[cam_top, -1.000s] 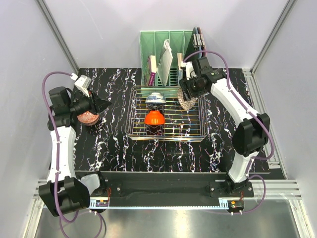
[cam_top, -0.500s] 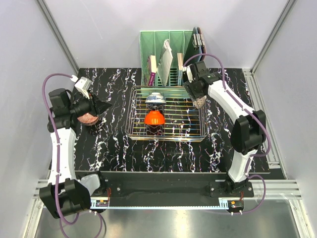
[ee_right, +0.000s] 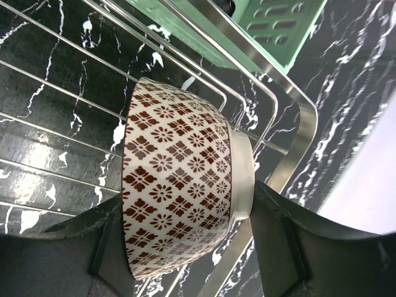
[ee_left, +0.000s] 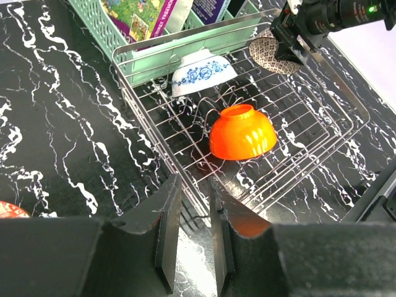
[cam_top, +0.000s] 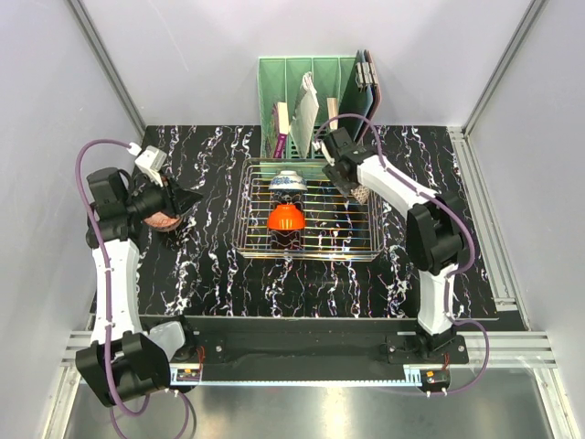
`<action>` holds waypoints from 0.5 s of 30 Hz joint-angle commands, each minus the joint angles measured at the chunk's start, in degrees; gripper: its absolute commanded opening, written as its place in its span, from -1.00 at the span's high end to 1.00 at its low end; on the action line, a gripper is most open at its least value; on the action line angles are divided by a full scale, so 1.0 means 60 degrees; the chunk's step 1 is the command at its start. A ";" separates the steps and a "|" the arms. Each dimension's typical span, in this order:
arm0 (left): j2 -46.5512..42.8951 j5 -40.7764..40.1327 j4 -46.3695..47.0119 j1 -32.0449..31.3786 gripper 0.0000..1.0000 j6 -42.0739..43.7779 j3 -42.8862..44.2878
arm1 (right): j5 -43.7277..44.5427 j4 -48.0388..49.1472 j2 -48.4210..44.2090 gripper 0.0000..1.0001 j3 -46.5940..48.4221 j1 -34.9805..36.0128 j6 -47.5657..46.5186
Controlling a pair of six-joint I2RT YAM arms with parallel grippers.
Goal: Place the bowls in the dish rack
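The chrome wire dish rack [cam_top: 366, 240] stands mid-table and shows in the left wrist view [ee_left: 334, 93]. In it an orange-red bowl [cam_top: 285, 218] [ee_left: 242, 132] and a white-blue bowl [cam_top: 287, 183] [ee_left: 203, 67] rest upside down. My right gripper [cam_top: 355, 187] [ee_right: 185, 226] is shut on a cream lattice bowl [cam_top: 364, 195] [ee_right: 176, 198], held on its side over the rack's back right corner. My left gripper [cam_top: 187, 197] [ee_left: 193, 229] is slightly open and empty, left of the rack, beside a pink-red bowl [cam_top: 163, 219] [ee_left: 9, 210] on the table.
A green slotted organizer [cam_top: 306, 105] [ee_left: 111, 28] [ee_right: 272, 31] with books stands right behind the rack. Grey walls enclose the black marbled table [cam_top: 210, 274] on three sides.
My right wrist has moved down and turned, keeping the lattice bowl over the rack's back right corner. My left arm has stayed nearly still.
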 commanded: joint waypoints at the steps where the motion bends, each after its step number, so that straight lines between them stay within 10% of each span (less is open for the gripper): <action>1: -0.0268 0.0290 -0.0074 0.0200 0.46 0.0413 -0.0047 | 0.1489 0.1099 -0.0076 1.00 -0.0036 0.0494 -0.0593; 15: -0.0414 0.0656 -0.0367 0.0640 0.47 0.0823 -0.0135 | 0.4331 0.3470 0.0203 1.00 -0.1251 0.1242 -0.2453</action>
